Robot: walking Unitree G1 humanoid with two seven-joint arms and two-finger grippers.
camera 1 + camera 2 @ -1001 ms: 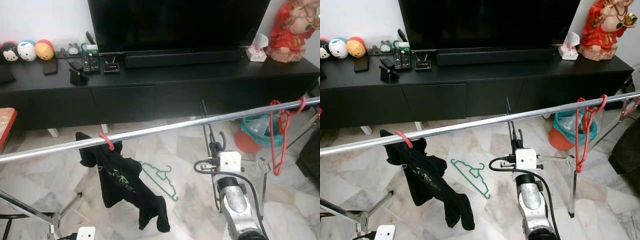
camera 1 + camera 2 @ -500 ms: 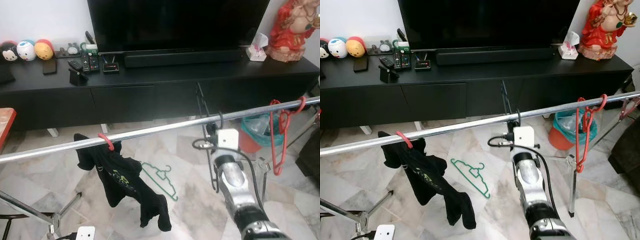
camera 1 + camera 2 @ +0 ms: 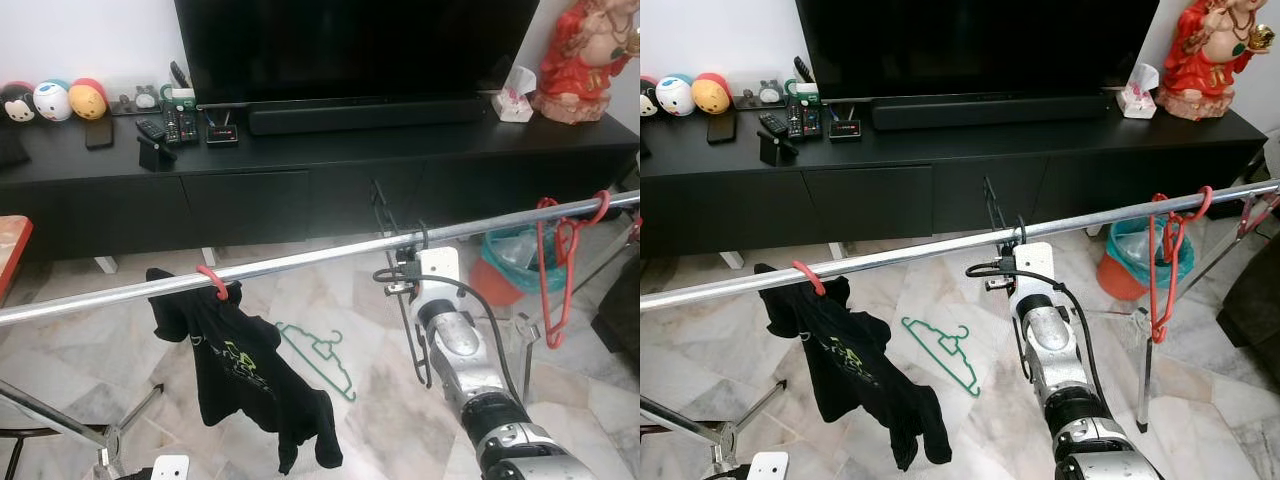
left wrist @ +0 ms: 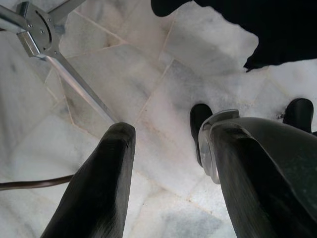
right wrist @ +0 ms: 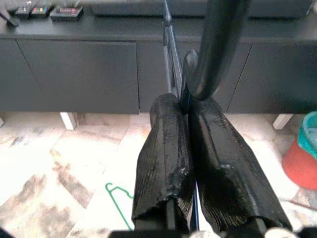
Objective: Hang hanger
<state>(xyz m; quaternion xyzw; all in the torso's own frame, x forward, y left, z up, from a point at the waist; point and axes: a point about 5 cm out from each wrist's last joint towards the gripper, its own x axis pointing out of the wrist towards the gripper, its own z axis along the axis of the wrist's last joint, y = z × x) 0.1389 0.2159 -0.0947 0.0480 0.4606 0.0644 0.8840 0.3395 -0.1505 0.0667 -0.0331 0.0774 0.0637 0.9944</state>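
- One dark hanger [image 3: 1002, 215] is pinched in the right gripper [image 5: 185, 106], whose two fingers [image 5: 163, 148] press together on its thin wire; its hook sits at the chrome rail [image 3: 890, 256], though whether it rests on the rail cannot be told.
- The right arm reaches up from below the rail, near its middle.
- Toward the rail's left, a pink hanger [image 3: 213, 282] carries a black T-shirt [image 3: 240, 365] that droops toward the floor.
- At the rail's far right end, red hangers [image 3: 1164, 260] dangle in a bunch.
- Below the rail, a green hanger [image 3: 318, 355] lies flat on the marble floor [image 3: 380, 390].
- Behind the rail runs a long black TV cabinet [image 3: 300, 190] holding a large dark screen [image 3: 350, 45], a soundbar [image 3: 365, 115], remotes [image 3: 165, 128], round toy heads [image 3: 55, 100] and a red figurine [image 3: 585, 60].
- A red bin with a teal liner [image 3: 1135, 245] stands beyond the rail's right end.
- The right wrist view shows up close the closed fingers meeting around the wire.
- The left wrist view shows the left gripper [image 4: 171, 158] hanging over the marble with its fingers [image 4: 99, 188] spread and empty, beside a metal stand leg [image 4: 74, 79] and the robot's black feet [image 4: 200, 116].
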